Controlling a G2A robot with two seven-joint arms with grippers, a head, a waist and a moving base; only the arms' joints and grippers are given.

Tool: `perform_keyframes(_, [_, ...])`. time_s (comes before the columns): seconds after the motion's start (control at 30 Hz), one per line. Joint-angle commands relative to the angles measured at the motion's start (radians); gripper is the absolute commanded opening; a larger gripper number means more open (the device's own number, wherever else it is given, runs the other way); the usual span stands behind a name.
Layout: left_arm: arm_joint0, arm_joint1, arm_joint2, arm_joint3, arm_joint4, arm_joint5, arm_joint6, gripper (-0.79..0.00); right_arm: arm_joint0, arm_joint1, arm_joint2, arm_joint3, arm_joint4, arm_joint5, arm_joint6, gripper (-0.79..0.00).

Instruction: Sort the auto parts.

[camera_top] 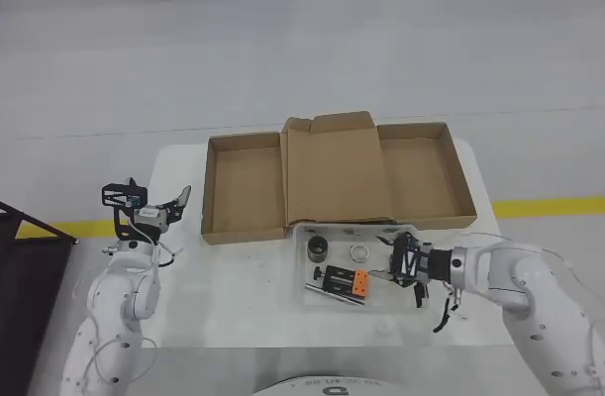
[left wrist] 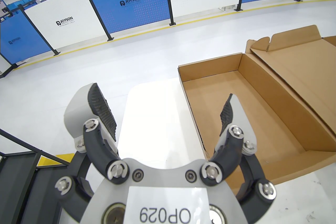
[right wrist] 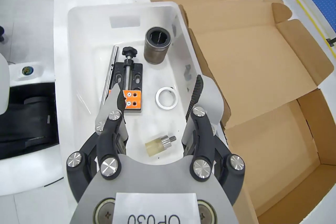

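A white tray (camera_top: 300, 269) (right wrist: 78, 33) at the table's front holds the auto parts: a dark cylindrical bushing (right wrist: 156, 45) (camera_top: 318, 248), a small black vise with orange jaws (right wrist: 129, 83) (camera_top: 346, 282), a steel rod (right wrist: 109, 72), a white ring (right wrist: 166, 98) (camera_top: 358, 252) and a small pale cylinder with a metal stud (right wrist: 158, 145). My right gripper (right wrist: 157, 84) (camera_top: 399, 261) hangs open over the tray's right half, its fingers straddling the ring and the pale cylinder, holding nothing. My left gripper (left wrist: 162, 91) (camera_top: 149, 196) is open and empty at the table's left edge.
An open cardboard box (camera_top: 243, 193) (left wrist: 236, 104) stands behind the tray, with one compartment on the left, another (camera_top: 421, 178) on the right, and a lid flap (camera_top: 337, 168) (right wrist: 249, 51) lying between them. Bare white tabletop (camera_top: 233, 287) lies left of the tray.
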Motion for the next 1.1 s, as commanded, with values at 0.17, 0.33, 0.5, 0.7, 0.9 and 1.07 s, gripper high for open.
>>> perform_keyframes(0.17, [0.0,0.0,0.0,0.0,0.0,0.0,0.0,0.0,-0.008,0.037,-0.047,-0.005,-0.143,0.0,-0.034,-0.062])
perform_keyframes(0.33, [0.0,0.0,0.0,0.0,0.0,0.0,0.0,0.0,0.001,0.047,-0.066,0.008,-0.193,0.0,-0.048,0.0])
perform_keyframes(0.5, [0.0,0.0,0.0,0.0,0.0,0.0,0.0,0.0,0.023,0.047,-0.102,0.026,-0.221,0.015,-0.038,0.0])
perform_keyframes(0.7, [0.0,0.0,0.0,0.0,0.0,0.0,0.0,0.0,0.07,0.042,-0.168,0.06,-0.221,0.037,-0.006,-0.015])
perform_keyframes(0.9, [0.0,0.0,0.0,0.0,0.0,0.0,0.0,0.0,0.117,0.033,-0.245,0.092,-0.215,0.073,0.043,-0.031])
perform_keyframes(1.07, [0.0,0.0,0.0,0.0,0.0,0.0,0.0,0.0,0.154,0.025,-0.308,0.123,-0.209,0.09,0.082,-0.031])
